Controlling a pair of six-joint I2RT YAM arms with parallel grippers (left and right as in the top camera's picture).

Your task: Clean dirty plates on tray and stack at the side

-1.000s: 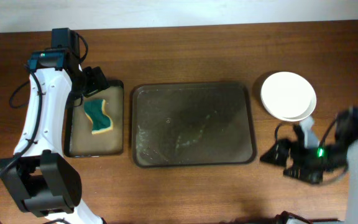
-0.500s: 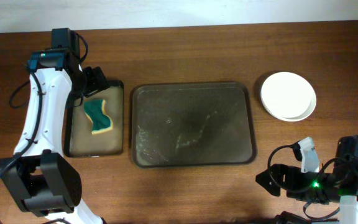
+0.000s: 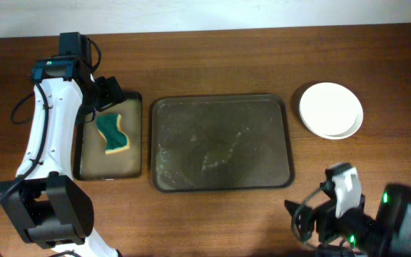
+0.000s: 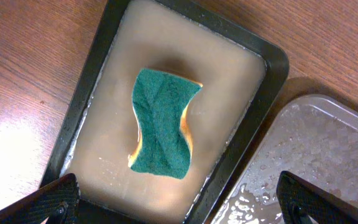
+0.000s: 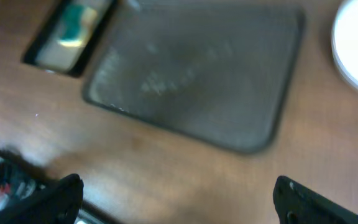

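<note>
Stacked white plates (image 3: pixel 330 109) sit right of the wet tray (image 3: pixel 222 143), well beyond the right gripper (image 3: pixel 300 220), fingers spread. The left gripper (image 3: pixel 109 93), likewise spread, hovers over a sponge (image 4: pixel 163 124) in the small black tray (image 3: pixel 113 165) with a beige bottom.

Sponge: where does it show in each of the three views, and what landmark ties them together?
Overhead: the sponge lies left of centre, in the small black tray.
Left wrist: mid-frame, lying on the tray's beige bottom.
Right wrist: top left, a blurred green patch.
Shared landmark: the large tray, beside the small one in every view.
</note>
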